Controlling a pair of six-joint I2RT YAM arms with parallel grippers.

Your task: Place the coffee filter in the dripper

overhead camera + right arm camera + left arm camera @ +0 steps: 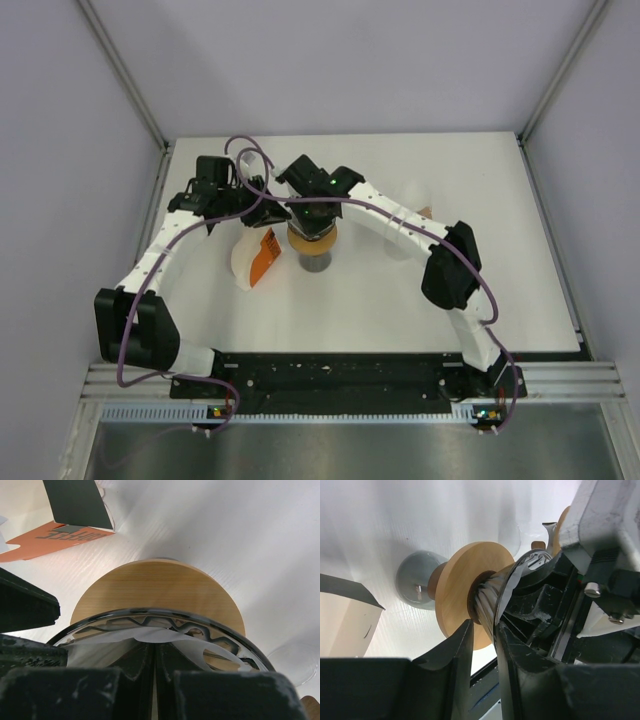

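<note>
The glass dripper (312, 238) with its round wooden collar (155, 587) stands on a grey cup (415, 582) at the table's middle. My left gripper (484, 627) comes in from the left, its jaws closing across the dripper's glass wall (492, 600) just above the collar (460, 585). My right gripper (154, 647) reaches down into the dripper's mouth, jaws pressed together on the white coffee filter (165, 635), which lies inside the rim (200, 622). In the top view both grippers (275, 212) (312, 215) meet over the dripper and hide the filter.
An opened white and orange filter box (255, 258) lies just left of the dripper; it also shows in the right wrist view (45, 537). A small brown object (427, 210) sits behind the right arm. The right arm's body (600, 555) crowds the left wrist view.
</note>
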